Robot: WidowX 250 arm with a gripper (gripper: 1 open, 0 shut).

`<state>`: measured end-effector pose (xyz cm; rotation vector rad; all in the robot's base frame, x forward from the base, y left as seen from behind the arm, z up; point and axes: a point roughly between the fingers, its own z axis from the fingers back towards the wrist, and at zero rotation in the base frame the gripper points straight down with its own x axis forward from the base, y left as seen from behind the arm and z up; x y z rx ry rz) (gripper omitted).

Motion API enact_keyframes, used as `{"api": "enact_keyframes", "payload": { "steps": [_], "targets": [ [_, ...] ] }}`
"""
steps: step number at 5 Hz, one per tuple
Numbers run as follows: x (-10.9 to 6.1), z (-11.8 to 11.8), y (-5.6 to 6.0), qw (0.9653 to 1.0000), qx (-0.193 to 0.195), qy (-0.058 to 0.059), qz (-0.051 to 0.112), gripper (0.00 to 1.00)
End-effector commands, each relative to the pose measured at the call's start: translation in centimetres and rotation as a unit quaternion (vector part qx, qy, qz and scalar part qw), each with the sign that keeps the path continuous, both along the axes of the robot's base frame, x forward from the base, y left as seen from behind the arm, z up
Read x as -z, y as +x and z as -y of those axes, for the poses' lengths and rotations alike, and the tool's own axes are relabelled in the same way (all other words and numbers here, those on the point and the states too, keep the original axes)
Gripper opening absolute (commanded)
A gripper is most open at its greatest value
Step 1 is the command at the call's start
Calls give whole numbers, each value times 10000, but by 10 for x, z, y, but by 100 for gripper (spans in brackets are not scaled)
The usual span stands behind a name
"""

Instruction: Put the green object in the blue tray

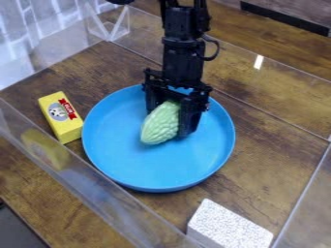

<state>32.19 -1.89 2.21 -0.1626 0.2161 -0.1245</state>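
The green object (161, 124), a pale bumpy oval, hangs tilted over the blue tray (195, 167), its lower end close to the tray floor. My gripper (172, 105) comes down from above with its black fingers shut on the object's upper end. The big round tray sits in the middle of the wooden table. Whether the object touches the tray floor I cannot tell.
A yellow box (58, 116) lies left of the tray. A white speckled block (229, 226) sits at the front right. Clear plastic walls (52, 160) run along the table's left and front edges.
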Motion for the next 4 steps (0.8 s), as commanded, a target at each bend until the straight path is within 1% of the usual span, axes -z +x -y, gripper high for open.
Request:
{"api": "enact_keyframes", "payload": {
  "steps": [1,3,4],
  "targets": [
    [14,16,-6,9997,157,-41,-157,0],
    [16,25,-9,9994,213,-68,-268,0],
    [17,30,-11,9992,240,-82,-318,100]
  ]
}}
